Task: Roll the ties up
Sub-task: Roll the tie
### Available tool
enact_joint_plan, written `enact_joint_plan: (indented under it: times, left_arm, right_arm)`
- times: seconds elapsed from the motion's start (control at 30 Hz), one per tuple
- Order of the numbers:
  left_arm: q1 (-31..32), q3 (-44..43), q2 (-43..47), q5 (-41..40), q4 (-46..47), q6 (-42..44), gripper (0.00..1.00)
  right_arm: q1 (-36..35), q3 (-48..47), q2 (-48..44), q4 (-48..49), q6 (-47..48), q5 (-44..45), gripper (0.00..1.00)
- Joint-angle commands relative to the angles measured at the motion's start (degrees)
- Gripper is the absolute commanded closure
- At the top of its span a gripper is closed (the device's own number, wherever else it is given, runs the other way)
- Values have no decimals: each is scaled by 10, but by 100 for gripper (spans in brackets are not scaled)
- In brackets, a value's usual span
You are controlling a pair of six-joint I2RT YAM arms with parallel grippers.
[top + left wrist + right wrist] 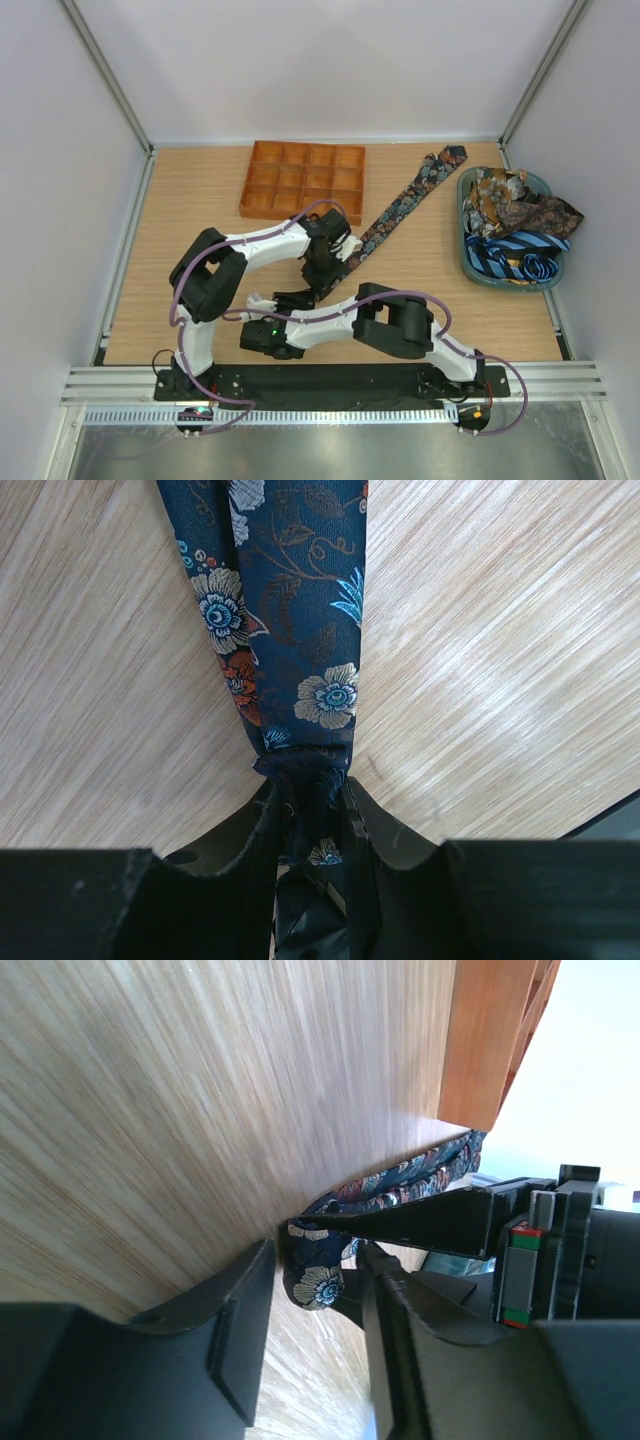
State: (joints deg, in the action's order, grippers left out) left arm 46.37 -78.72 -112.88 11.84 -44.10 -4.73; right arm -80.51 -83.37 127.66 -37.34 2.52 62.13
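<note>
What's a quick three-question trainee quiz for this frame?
1. True or false: the left gripper is clamped on the narrow end of the flowered tie.
2. Pick one. The other ties are: A) hung on the back wall; B) piled in the teal basket; C) on the floor.
3. How many ties lie stretched out on the table?

Key: 1 false; 2 B; 3 one.
</note>
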Motion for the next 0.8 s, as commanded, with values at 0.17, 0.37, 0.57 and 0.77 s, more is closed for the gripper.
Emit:
enact_joint_plan:
  times: [0.17,0.37,0.57,0.77]
  left_arm:
    - [-1,-8,3,13,-33,-8,71]
    - [-1,-9,7,9,-33,-10,70]
    - [-1,-5,33,9,-13,-10,53]
    - [-1,-25,64,-21,-4,-6,45]
  right_arm:
    - [14,-15,25,-37,-47,-3,60]
    - [15,-21,30,-59,-81,-7,77]
    - [14,-16,1,-41,-93,-40,83]
    - [14,13,-44,4,-94,-69,84]
